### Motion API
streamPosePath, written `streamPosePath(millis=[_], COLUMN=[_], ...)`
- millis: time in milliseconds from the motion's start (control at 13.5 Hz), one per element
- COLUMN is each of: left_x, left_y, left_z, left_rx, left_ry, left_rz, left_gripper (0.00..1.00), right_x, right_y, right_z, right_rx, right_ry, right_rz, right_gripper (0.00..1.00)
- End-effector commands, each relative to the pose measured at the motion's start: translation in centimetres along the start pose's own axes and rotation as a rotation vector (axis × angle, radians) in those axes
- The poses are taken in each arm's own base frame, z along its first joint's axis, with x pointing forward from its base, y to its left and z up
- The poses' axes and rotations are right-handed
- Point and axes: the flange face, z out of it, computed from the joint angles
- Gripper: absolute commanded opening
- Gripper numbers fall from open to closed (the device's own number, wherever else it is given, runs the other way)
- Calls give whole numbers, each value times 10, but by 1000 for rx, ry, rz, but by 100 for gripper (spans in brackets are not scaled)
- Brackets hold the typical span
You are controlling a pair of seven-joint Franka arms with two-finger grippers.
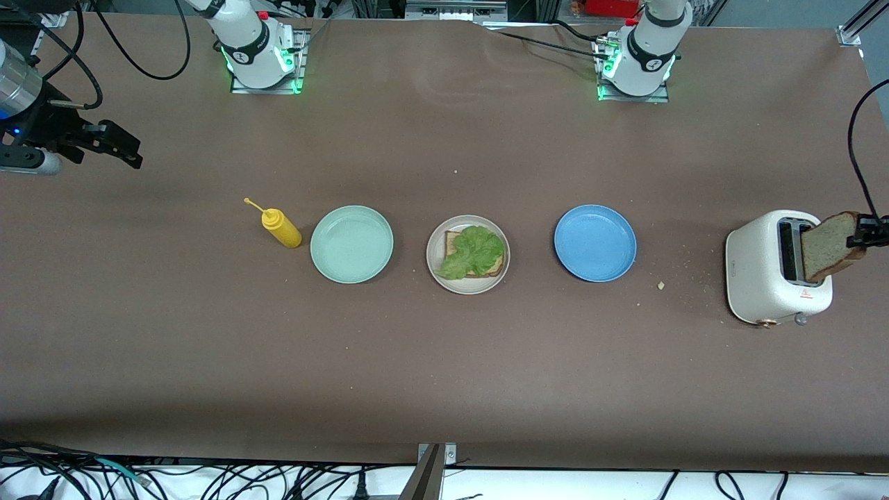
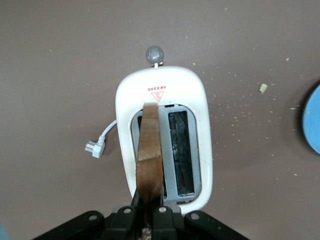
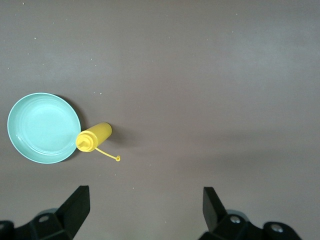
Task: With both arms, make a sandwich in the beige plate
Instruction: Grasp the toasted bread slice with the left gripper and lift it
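1. The beige plate (image 1: 434, 262) sits mid-table, holding a bread slice (image 1: 453, 242) under a lettuce leaf (image 1: 474, 252).
2. At the left arm's end, the left gripper (image 1: 858, 239) pinches a toast slice (image 1: 828, 246) standing edge-up in the toaster (image 1: 764, 278); it is the nearer arm.
3. The right gripper (image 3: 145, 205) waits spread wide and empty, over bare table at the right arm's end.
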Motion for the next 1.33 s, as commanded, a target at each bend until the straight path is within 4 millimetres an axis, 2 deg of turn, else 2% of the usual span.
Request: streamPosePath(millis=[0,295,517,739,1034,1256], left_x=[3,8,21,31,57,77], left_y=[10,28,63,88,142,179], left_z=[-41,-63,-70,-64,-51,-33], left_rx=[18,3,-74,-185,-339,-452], left_ry=[-22,-31,-40,-30,-38,-66], left_rz=[36,62,100,119,99,68], left_gripper=[0,0,0,0,0,0], right_x=[-4,-4,-4,-4,-4,-4], right_y=[1,2,1,1,1,2], right_z=[-1,-1,-1,-1,-1,-1], right_rx=[12,12,12,12,12,13], right_ry=[3,2,3,3,3,2], right_rz=[-10,-9,-10,-10,-10,-9], right_gripper=[100,100,100,100,100,100])
